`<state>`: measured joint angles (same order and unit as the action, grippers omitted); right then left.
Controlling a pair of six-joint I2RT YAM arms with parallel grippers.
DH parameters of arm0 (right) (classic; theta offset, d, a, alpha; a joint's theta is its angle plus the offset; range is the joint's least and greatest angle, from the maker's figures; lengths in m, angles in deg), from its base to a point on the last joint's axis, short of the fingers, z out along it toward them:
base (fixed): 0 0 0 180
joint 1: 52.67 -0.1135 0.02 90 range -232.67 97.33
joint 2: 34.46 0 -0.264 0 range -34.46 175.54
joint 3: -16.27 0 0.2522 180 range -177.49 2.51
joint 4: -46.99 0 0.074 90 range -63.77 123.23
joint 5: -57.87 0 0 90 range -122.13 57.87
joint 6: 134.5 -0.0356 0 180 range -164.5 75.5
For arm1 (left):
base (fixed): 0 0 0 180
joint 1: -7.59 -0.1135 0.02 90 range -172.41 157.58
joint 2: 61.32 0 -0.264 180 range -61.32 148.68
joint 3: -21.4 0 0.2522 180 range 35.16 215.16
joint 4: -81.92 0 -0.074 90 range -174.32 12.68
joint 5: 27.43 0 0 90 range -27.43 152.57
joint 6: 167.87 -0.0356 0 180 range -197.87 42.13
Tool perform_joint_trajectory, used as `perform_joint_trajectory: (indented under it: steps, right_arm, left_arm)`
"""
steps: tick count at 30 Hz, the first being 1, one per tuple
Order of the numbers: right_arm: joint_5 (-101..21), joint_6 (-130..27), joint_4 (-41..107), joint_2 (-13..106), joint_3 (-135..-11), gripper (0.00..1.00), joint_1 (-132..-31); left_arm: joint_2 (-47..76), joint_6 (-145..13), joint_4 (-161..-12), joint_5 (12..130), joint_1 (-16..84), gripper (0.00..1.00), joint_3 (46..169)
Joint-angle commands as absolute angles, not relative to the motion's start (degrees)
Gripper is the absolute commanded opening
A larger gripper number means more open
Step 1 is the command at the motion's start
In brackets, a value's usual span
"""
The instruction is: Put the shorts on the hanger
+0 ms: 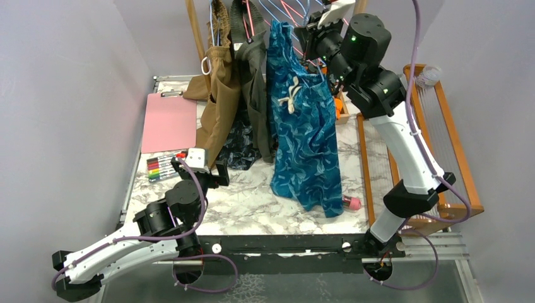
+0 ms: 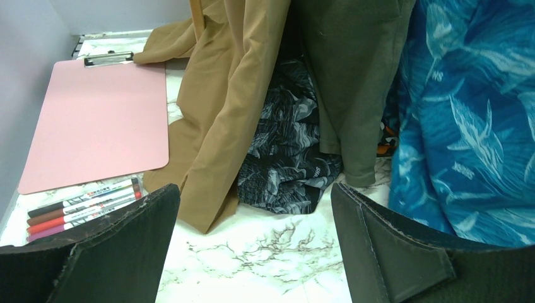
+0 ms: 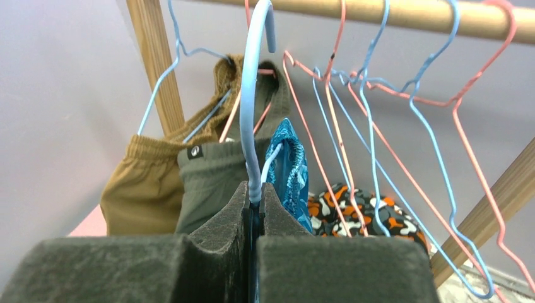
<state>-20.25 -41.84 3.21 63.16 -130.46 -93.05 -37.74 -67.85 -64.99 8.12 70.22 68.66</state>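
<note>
The teal-blue shorts with a cream drawstring bow hang full length from the light-blue hanger, hem near the marble table. They also show in the left wrist view and in the right wrist view. My right gripper is shut on the stem of the hanger, whose hook rises close under the wooden rail. In the top view the right gripper is high at the rail. My left gripper is open and empty, well above the table, and also shows in the top view.
Tan and olive garments hang left of the shorts. A dark printed garment lies on the table. A pink clipboard and markers are at left. Spare pink and blue hangers and an orange blotched garment are at right.
</note>
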Motion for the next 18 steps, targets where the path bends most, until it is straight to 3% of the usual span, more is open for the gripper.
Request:
perform_joint_trajectory:
  steps: [1, 9, 18]
  right_arm:
    - [-22.2, -40.0, 13.1, 60.4, -134.6, 0.01, -92.9]
    - [-21.2, -38.3, 15.5, 61.0, -126.9, 0.01, -92.9]
    - [-21.2, -38.7, 18.4, 69.6, -131.6, 0.01, -91.8]
  left_arm:
    - [-38.2, -68.2, -66.3, 7.9, 70.2, 0.91, 68.1]
    - [-36.9, -68.5, -66.5, 7.8, 70.2, 0.91, 68.1]
    - [-36.5, -68.7, -66.6, 8.6, 70.2, 0.91, 68.0]
